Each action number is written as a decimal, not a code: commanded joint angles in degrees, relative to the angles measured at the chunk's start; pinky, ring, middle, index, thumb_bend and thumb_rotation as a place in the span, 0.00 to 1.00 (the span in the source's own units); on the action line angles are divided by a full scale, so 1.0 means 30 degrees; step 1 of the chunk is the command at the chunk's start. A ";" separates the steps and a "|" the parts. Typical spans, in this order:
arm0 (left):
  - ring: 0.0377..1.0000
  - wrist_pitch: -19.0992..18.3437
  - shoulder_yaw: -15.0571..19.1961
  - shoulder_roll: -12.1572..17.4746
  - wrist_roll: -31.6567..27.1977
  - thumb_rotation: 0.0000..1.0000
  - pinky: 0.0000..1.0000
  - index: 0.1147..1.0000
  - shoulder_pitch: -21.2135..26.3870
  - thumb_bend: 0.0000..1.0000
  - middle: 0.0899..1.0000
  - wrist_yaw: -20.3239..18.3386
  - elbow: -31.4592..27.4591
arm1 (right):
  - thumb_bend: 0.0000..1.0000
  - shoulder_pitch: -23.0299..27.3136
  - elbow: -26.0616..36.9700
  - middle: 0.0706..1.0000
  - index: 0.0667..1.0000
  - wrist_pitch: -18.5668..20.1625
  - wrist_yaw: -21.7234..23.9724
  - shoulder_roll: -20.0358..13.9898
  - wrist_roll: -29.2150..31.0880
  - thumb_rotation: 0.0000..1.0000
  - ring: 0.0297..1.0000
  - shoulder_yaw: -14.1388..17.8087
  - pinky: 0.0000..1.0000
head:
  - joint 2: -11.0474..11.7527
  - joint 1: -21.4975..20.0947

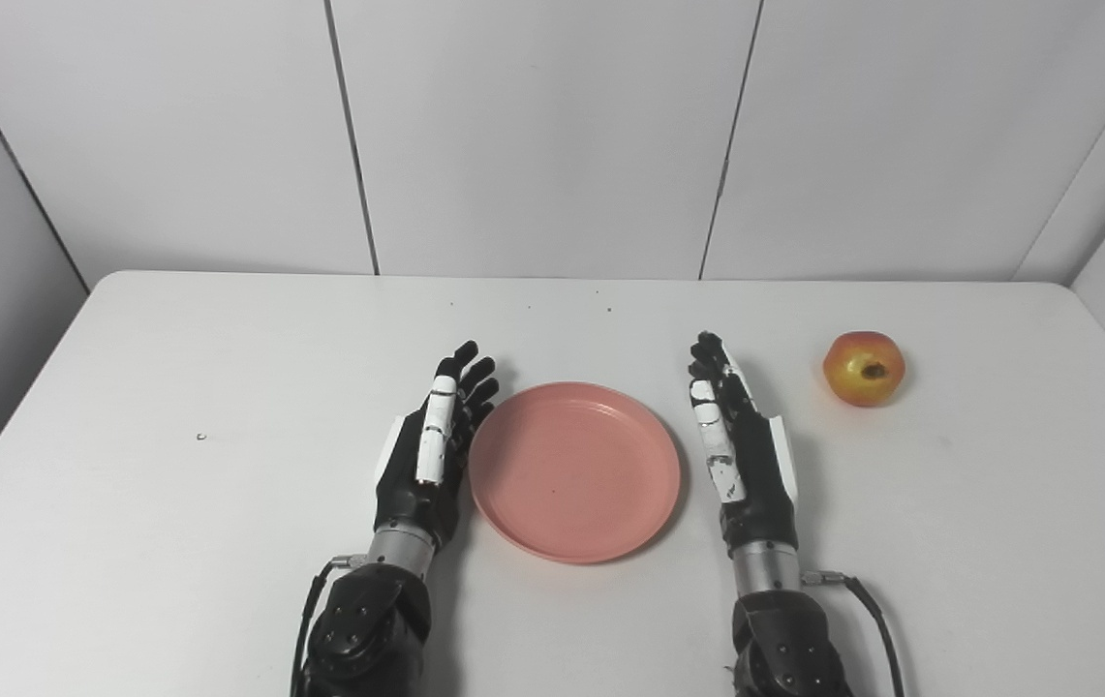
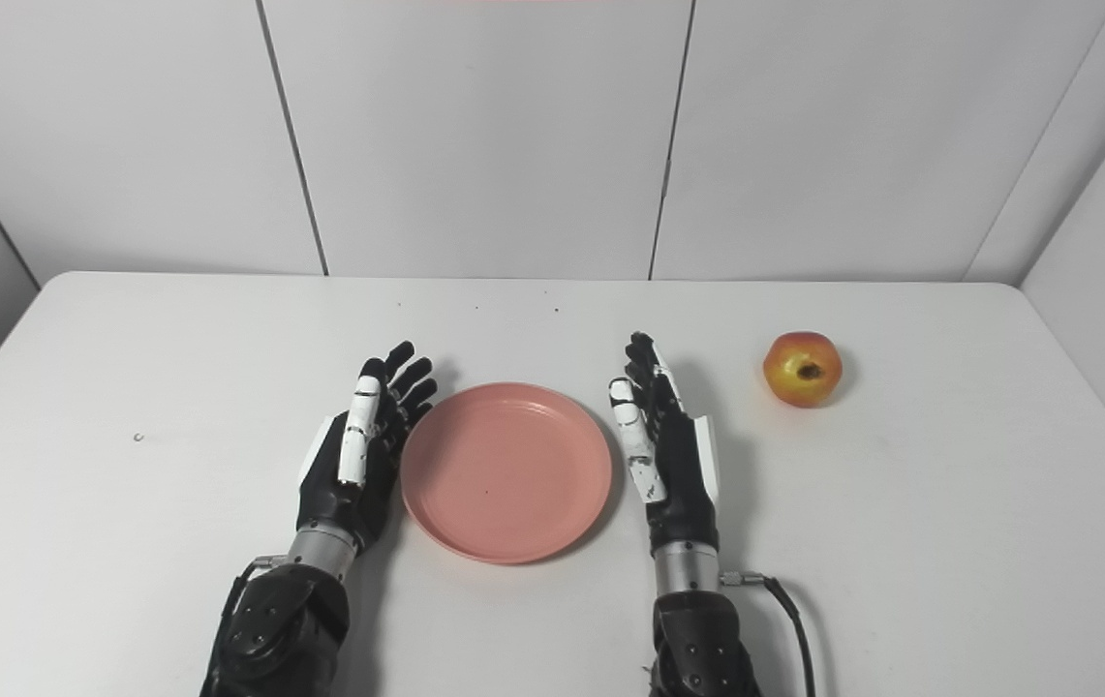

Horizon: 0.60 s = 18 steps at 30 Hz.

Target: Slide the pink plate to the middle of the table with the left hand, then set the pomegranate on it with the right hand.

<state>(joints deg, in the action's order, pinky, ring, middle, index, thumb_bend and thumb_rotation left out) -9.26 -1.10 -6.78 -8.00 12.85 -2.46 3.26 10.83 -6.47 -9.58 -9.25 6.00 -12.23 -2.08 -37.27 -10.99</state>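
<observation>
Now we see the white table [image 1: 174, 542] with the pink plate [image 1: 574, 470] near its middle. Our left hand [image 1: 426, 455] stands edge-up against its left rim, fingers straight and slightly fanned; our right hand [image 1: 741, 450] just beside, fingers together, empty. The pomegranate [image 1: 864, 368] sits far right.

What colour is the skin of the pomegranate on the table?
The pomegranate is red, fading to yellow-orange, with a dark spot. The left eye view shows it best.
</observation>
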 commanded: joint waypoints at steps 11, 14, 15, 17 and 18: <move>0.92 0.0469 -0.0011 0.0095 -0.0078 1.00 0.95 0.90 0.0238 0.44 0.92 -0.0224 -0.0266 | 0.67 0.0999 0.2958 0.88 0.89 0.1211 -0.1392 -0.0778 -0.2758 0.70 0.89 0.0600 0.85 | 0.0074 -0.0040; 0.92 0.0470 0.0006 0.0096 -0.0040 1.00 0.94 0.90 0.0218 0.44 0.91 -0.0200 -0.0287 | 0.70 0.1040 0.3126 0.88 0.89 0.1539 -0.1505 -0.0923 -0.3149 0.67 0.88 0.0754 0.85 | 0.0058 -0.0102; 0.92 0.0465 0.0009 0.0097 -0.0053 1.00 0.94 0.89 0.0225 0.44 0.91 -0.0213 -0.0284 | 0.70 0.1067 0.3117 0.88 0.89 0.1552 -0.1501 -0.1006 -0.3134 0.66 0.88 0.0805 0.85 | 0.0058 -0.0102; 0.92 0.0487 0.0020 0.0103 -0.0098 1.00 0.95 0.89 0.0242 0.43 0.91 -0.0253 -0.0243 | 0.72 0.1112 0.3069 0.88 0.89 0.1530 -0.1481 -0.1128 -0.3052 0.63 0.88 0.0868 0.84 | 0.0093 -0.0125; 0.92 0.0545 0.0014 0.0116 -0.0077 1.00 0.95 0.90 0.0240 0.43 0.91 -0.0260 -0.0203 | 0.72 0.1214 0.2948 0.88 0.89 0.1375 -0.1418 -0.1299 -0.2939 0.63 0.88 0.0906 0.84 | 0.0124 -0.0143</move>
<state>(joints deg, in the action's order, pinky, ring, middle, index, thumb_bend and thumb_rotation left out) -9.22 -1.06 -6.57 -7.93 12.85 -2.75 3.26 12.28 0.83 -5.18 -13.09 2.57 -21.20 0.34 -36.91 -11.43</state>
